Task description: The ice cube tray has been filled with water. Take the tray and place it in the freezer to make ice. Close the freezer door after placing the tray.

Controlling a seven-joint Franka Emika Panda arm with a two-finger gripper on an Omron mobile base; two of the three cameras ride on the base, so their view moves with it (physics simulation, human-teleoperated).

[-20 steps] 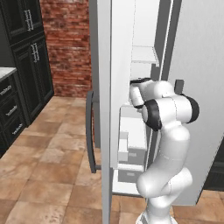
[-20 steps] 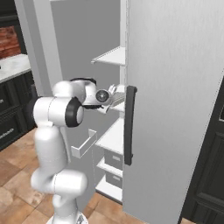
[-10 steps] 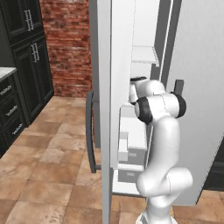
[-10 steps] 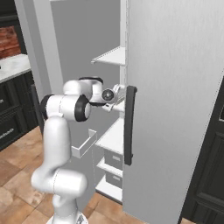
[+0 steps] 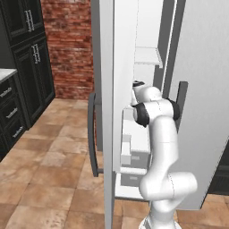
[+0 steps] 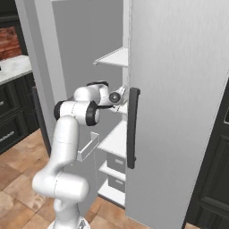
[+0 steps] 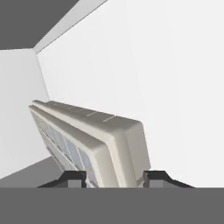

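In the hand view my gripper (image 7: 114,177) is shut on the ice cube tray (image 7: 100,138), a pale grey tray seen at a slant. The tray's near end sits between the two dark fingertips (image 7: 74,176). Its square cells hold glossy bluish water (image 7: 65,148). White inner walls of the freezer (image 7: 166,74) surround the tray. In the right base view my wrist (image 6: 115,96) reaches into the freezer under a white shelf (image 6: 114,57), at mid height. The freezer door (image 5: 107,89) stands open, edge-on, with its dark bar handle (image 5: 92,134).
The wider fridge door (image 6: 179,112) with its dark handle (image 6: 131,127) stands shut, close beside my wrist. White drawers (image 6: 117,163) sit low in the freezer and a door bin (image 6: 87,147) hangs on the open door. Dark cabinets (image 5: 27,67) and a brick wall (image 5: 69,44) lie to the left.
My arm has stretched further into the freezer, its elbow swinging closer to the opening, and the tray has gone in with it. The grip has not changed.
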